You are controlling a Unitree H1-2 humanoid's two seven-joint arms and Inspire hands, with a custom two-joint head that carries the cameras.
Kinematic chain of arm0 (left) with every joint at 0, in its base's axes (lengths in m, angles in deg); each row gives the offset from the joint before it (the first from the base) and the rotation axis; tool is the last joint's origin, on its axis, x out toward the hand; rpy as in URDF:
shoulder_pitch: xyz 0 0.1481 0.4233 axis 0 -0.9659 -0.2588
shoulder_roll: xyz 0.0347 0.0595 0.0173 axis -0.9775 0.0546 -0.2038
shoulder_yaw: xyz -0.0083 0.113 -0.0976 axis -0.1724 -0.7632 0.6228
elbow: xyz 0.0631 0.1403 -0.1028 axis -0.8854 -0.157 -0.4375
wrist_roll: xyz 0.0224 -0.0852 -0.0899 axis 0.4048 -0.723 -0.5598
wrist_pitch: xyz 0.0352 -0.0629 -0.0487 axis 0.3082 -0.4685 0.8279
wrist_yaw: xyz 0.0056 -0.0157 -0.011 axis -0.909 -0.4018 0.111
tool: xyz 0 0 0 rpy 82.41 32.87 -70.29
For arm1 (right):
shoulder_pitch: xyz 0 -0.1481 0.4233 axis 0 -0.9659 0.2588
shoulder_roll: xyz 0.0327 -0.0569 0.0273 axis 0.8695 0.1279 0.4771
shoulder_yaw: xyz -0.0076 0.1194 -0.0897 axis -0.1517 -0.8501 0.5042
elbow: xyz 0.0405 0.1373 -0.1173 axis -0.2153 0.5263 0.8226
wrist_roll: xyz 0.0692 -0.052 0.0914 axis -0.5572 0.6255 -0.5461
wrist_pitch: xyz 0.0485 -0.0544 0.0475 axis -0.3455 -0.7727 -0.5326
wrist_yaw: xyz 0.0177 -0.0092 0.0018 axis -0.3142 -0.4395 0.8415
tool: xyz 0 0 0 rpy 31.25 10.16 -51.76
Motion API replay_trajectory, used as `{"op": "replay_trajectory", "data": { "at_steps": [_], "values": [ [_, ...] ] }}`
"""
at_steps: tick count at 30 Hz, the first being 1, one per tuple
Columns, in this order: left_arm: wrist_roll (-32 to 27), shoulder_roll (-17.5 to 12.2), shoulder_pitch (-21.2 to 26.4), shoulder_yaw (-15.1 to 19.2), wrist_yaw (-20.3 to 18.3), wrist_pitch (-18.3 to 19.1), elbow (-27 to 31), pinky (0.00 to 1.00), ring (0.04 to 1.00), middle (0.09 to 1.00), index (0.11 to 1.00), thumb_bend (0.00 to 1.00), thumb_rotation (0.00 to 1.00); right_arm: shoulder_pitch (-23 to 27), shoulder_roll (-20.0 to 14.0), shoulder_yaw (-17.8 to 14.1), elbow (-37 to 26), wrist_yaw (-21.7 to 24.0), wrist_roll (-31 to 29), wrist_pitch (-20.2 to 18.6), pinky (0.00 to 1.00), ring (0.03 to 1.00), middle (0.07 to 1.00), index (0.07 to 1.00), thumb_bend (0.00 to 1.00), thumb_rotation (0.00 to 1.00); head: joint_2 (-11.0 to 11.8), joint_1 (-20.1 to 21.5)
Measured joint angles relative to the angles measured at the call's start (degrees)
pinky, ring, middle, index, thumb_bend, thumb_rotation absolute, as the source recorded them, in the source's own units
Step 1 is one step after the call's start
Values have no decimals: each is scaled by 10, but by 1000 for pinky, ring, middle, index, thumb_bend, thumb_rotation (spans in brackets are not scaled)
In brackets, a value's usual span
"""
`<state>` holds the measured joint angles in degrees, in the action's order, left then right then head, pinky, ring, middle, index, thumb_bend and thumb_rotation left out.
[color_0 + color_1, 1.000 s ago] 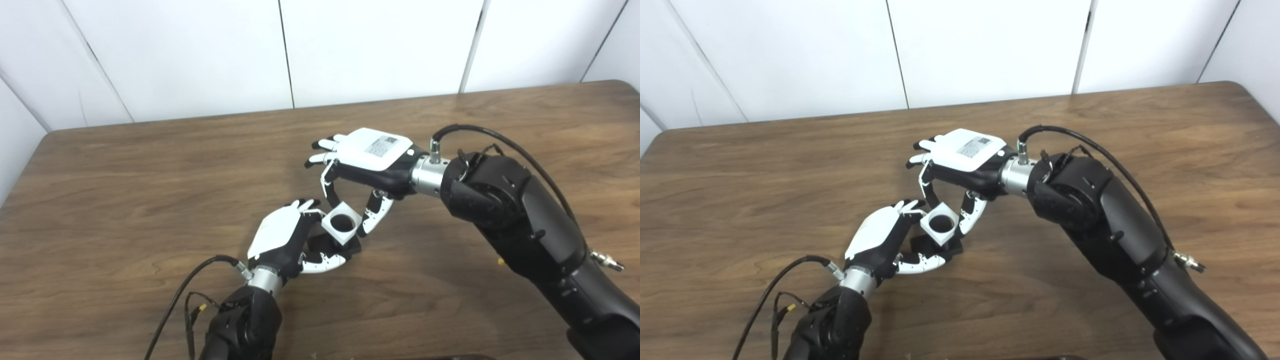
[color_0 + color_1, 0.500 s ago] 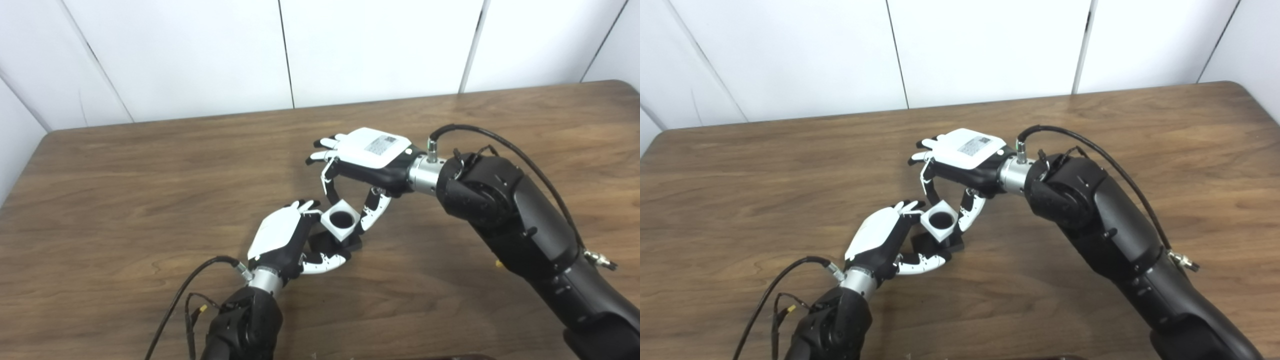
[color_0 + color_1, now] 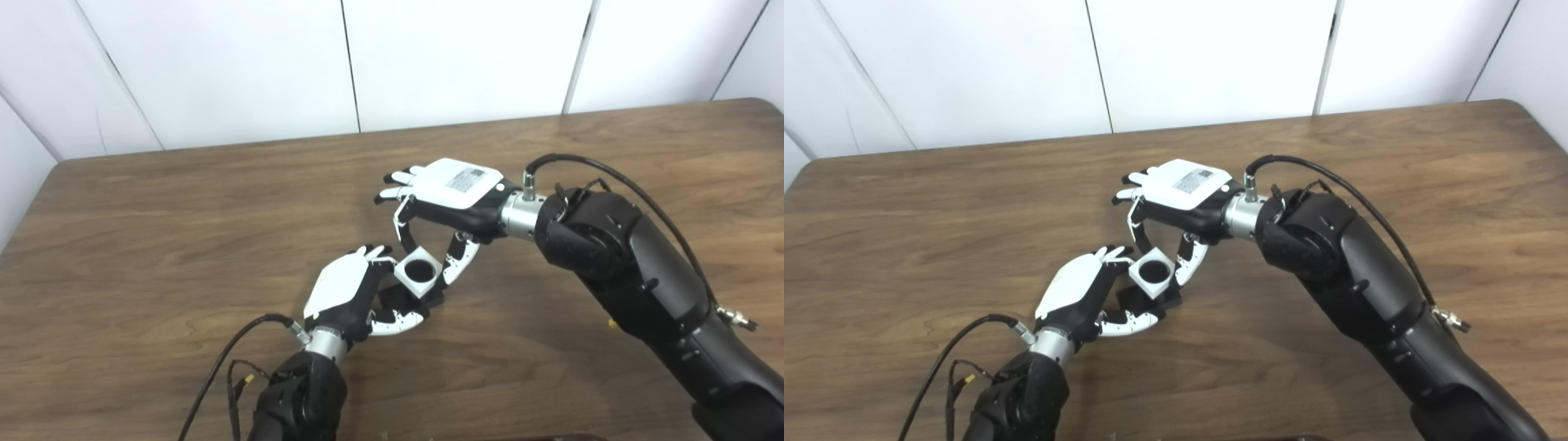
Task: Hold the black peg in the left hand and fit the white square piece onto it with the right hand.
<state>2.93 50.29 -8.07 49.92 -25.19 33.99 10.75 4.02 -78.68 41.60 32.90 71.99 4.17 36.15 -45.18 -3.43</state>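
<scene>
We see the brown tabletop (image 3: 153, 233) filling most of the frame below the white wall panels, with both arms meeting just right of the picture's centre. Our right hand (image 3: 450, 196) reaches in from the right side, palm down, its fingers curled downward to pinch the white square piece (image 3: 418, 277) by its opposite sides, the round hole facing up toward us. Our left hand (image 3: 349, 294), coming up from the bottom edge, is closed around the black peg (image 3: 392, 300), of which only a dark base shows beneath and beside the white piece; the peg's tip is hidden, so we cannot tell whether it has entered the hole. We judge the fitting step to be under way. The main risk from here is misalignment: if the piece is tilted against the peg's axis, pressing down could jam it on the rim or twist the peg out of the left hand's grip. The light fingertip pinch could also let the piece slip and drop to the tabletop.
</scene>
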Motion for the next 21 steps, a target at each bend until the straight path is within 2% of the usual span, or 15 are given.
{"op": "replay_trajectory", "data": {
  "at_steps": [3, 7, 21],
  "values": [
    [0, 0, 0, 0, 0, 0, 0, 1000, 1000, 945, 645, 546, 319, 0, -1, 0, 0, 5, -1, 0, 1000, 1000, 929, 632, 929, 307, -1, 1],
    [0, 0, 0, 1, -1, 0, 0, 1000, 1000, 946, 644, 545, 320, 0, -1, 0, -1, 10, -3, -1, 1000, 1000, 928, 639, 973, 331, -1, 1],
    [-1, 0, 0, 2, 0, 0, 0, 1000, 1000, 943, 653, 559, 330, 0, -9, -1, -2, 14, -5, -5, 1000, 1000, 927, 636, 971, 347, 0, -1]
  ]
}}
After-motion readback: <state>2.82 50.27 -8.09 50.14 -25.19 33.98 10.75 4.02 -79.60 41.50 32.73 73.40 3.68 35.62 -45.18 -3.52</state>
